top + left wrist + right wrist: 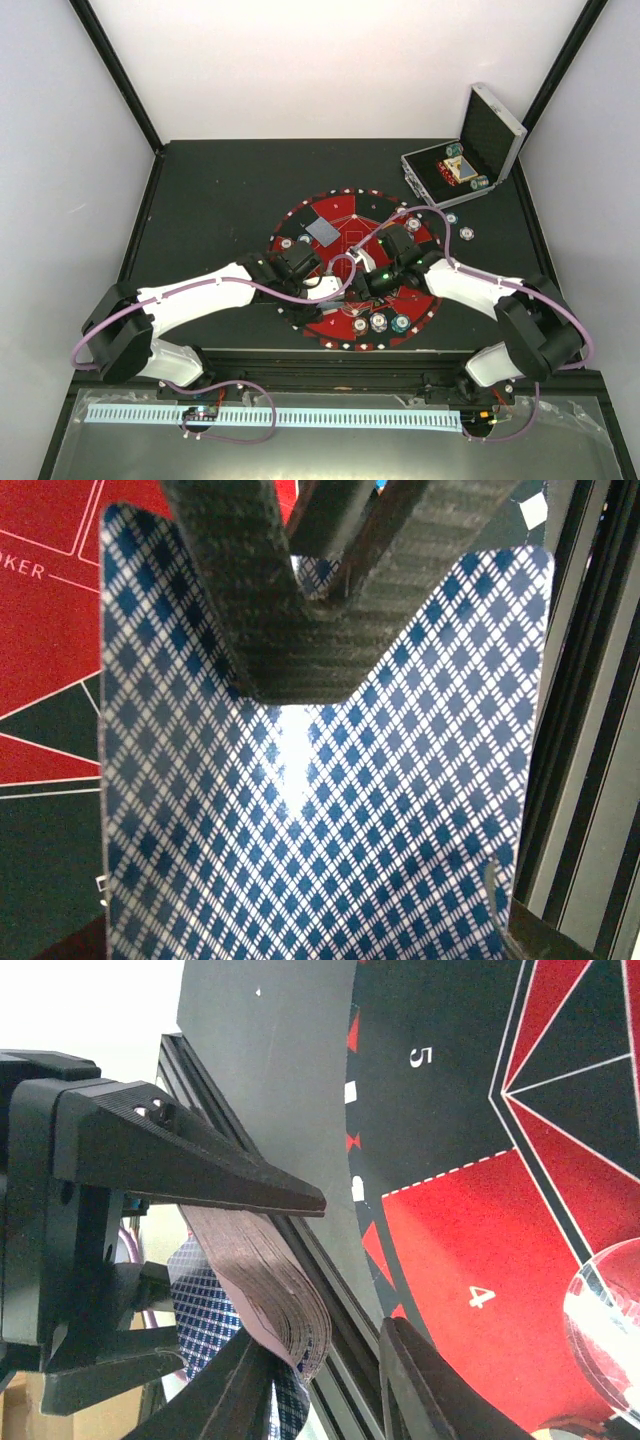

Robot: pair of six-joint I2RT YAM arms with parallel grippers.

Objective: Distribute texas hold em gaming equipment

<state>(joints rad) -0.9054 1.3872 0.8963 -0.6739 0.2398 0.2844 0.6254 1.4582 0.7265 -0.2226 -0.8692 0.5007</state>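
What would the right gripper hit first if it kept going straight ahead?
Probably the deck of playing cards, sitting edge-on between the right gripper's fingers; past it, the round red-and-black mat. Depth is unclear.

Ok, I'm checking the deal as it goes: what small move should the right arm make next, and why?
Probably close the right gripper on the top of the deck and draw one card off toward the mat. The left gripper grips the deck, whose bowed edge sits between the right jaws. They seem not yet tight on it.

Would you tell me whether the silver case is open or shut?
Open: the silver case has its lid raised, with chips showing inside.
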